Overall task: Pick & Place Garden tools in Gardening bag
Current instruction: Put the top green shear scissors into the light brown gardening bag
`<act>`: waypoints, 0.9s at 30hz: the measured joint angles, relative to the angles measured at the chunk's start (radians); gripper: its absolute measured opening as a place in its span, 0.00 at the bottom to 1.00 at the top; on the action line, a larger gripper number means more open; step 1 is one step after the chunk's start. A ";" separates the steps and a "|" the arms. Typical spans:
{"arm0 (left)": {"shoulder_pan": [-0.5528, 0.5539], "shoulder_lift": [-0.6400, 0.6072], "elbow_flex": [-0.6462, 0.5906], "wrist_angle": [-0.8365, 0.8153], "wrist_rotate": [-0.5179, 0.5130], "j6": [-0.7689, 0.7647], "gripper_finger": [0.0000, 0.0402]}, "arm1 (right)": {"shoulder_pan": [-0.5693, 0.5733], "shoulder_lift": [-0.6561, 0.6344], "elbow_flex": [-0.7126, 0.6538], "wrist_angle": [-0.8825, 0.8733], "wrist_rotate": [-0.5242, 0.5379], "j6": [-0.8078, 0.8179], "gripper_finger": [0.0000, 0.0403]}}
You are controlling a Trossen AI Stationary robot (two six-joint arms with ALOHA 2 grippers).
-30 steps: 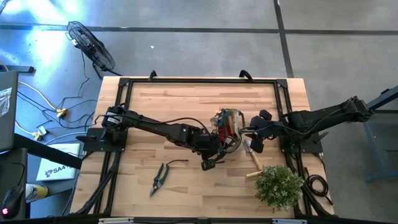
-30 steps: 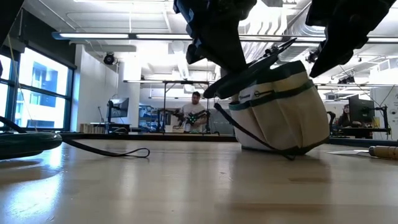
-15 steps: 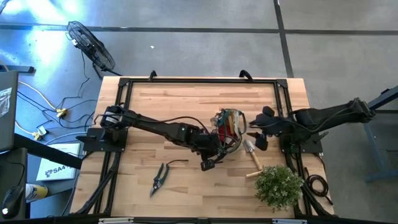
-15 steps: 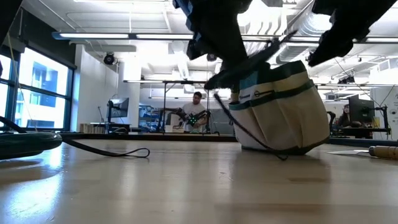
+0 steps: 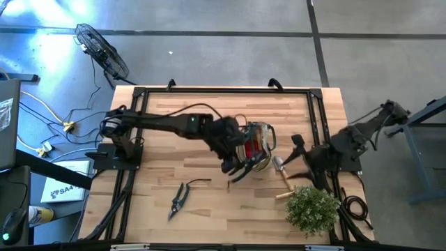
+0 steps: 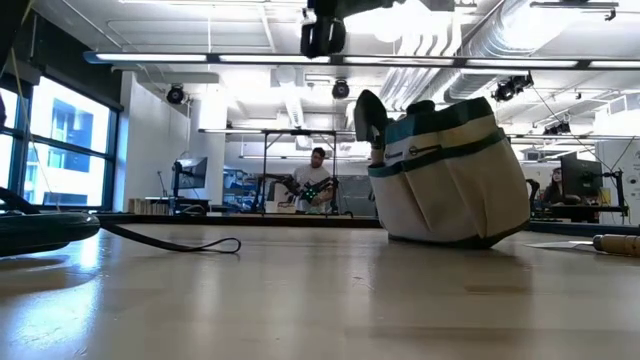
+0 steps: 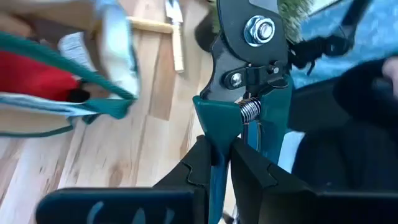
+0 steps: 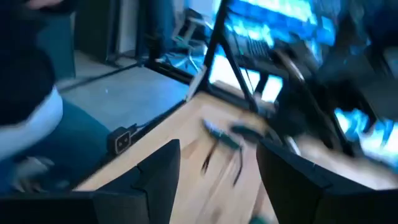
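Observation:
The gardening bag [image 5: 259,131] stands mid-table, tan with green trim [image 6: 450,170], with a red glove [image 5: 256,143] inside. My left gripper [image 5: 233,166] hangs at the bag's near left side, shut on teal-handled pruning shears [image 7: 252,68]. My right gripper [image 5: 298,148] is open and bare [image 8: 217,168], to the right of the bag. A wooden-handled trowel [image 5: 282,174] lies flat between the bag and the plant. Another pair of shears [image 5: 178,200] lies on the near left of the table. My left gripper pinches one teal handle [image 7: 216,134] of the shears between its two fingers [image 7: 198,163], just behind the spring [image 7: 249,112]. The shears run on along the fingers, pivot bolt [image 7: 260,28] and blades pointing away. They are lifted clear of the table, slanting down.
A bushy green plant [image 5: 311,208] stands at the near right corner. A cord loop [image 6: 170,240] from the lying shears trails on the wood. A black frame [image 5: 209,90] borders the table. Bare wood lies at the far side and near middle.
My left gripper has risen with the shears, which have left the low view upward. My right gripper has drawn back from the bag toward the table's right edge and risen. The bag has stayed in place.

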 joint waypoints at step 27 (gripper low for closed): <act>0.073 0.008 -0.001 -0.072 0.122 -0.188 0.08 | 0.178 0.724 0.142 0.559 0.937 -0.926 0.39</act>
